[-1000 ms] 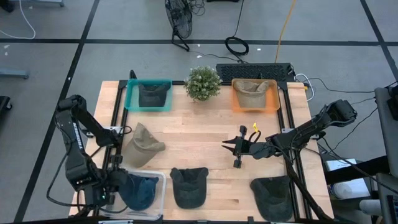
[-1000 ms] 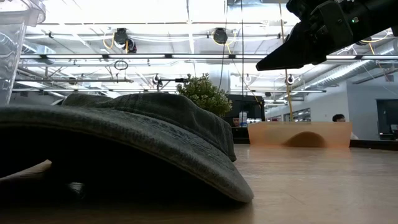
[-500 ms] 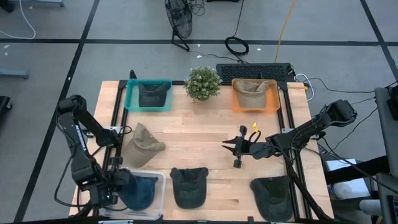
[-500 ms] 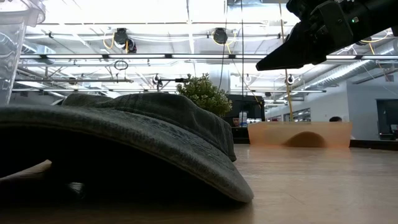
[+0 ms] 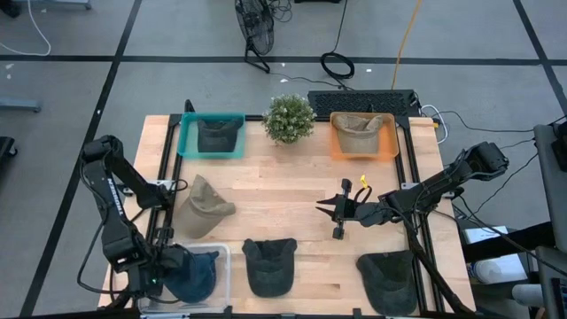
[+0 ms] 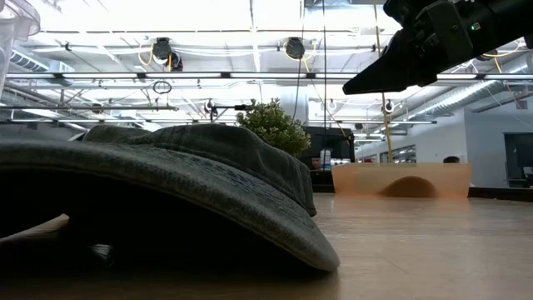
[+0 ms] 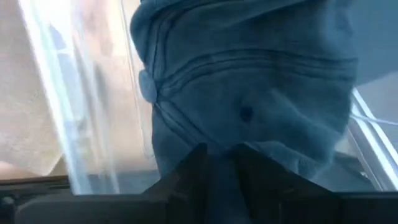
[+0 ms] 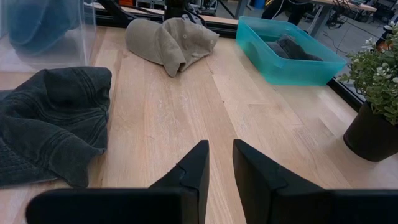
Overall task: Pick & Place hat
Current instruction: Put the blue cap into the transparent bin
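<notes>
A blue hat [image 5: 192, 276] hangs inside the clear bin [image 5: 223, 257] at the table's near left corner, with my left gripper [image 5: 168, 268] shut on it from above. In the left wrist view the blue hat [image 7: 249, 81] fills the picture beside the bin's clear wall [image 7: 81, 99]. My right gripper [image 5: 340, 213] hovers over the table's middle right, a narrow gap between its fingers and nothing in it; it also shows in the right wrist view [image 8: 221, 168] and the low view [image 6: 391, 77]. My left gripper pinches a fold of the blue hat's crown cloth [image 7: 222, 140] between its two fingers [image 7: 196, 165]. The fingers point down from above. The hat hangs below them inside the clear bin; whether it touches the bin's floor cannot be told.
A tan hat [image 5: 205, 208] and two dark hats [image 5: 268, 264] [image 5: 387, 276] lie on the wood. At the far edge stand a teal bin [image 5: 186, 142] with a dark hat, a potted plant [image 5: 288, 118] and an orange bin [image 5: 390, 146] with a tan hat.
My left gripper has gone down with the blue hat, sinking it deeper into the clear bin. The bin has shifted a little toward the table's left edge.
</notes>
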Robot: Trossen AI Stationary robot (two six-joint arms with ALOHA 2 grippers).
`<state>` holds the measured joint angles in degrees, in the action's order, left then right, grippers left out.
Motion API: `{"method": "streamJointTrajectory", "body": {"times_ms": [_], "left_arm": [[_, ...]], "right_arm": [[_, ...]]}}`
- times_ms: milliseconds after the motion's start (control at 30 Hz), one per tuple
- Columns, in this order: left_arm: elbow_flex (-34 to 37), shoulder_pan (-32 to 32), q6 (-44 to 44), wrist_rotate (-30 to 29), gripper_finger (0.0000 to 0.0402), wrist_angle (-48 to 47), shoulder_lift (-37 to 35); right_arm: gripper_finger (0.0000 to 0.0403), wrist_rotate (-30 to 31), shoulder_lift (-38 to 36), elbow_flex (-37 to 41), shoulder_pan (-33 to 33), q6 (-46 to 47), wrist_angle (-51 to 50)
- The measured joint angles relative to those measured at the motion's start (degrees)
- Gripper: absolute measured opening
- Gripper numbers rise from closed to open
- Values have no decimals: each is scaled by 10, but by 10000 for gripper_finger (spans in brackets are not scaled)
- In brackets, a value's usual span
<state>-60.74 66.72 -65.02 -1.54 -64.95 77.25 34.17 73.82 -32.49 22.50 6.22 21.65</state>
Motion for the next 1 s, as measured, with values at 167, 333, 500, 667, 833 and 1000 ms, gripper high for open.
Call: {"method": "streamJointTrajectory", "body": {"times_ms": [167, 333, 500, 667, 833, 1000], "left_arm": [[-57, -3, 5, -11, 92, -74, 0], [-79, -2, -7, -39, 92, -103, 0], [-79, -6, 39, -157, 92, -65, 0], [-58, -23, 74, -222, 92, -13, 14], [-32, -35, 95, -166, 92, 33, 44], [-32, -35, 124, -204, 92, 66, 56]], "right_arm": [[59, 0, 0, 0, 0, 1, 0], [59, 0, 0, 0, 0, 2, 0], [59, 0, 0, 0, 1, 0, 0], [59, 0, 0, 0, 1, 0, 0], [59, -14, 0, 0, 1, 2, -2], [59, -14, 0, 0, 1, 1, 1]]}}
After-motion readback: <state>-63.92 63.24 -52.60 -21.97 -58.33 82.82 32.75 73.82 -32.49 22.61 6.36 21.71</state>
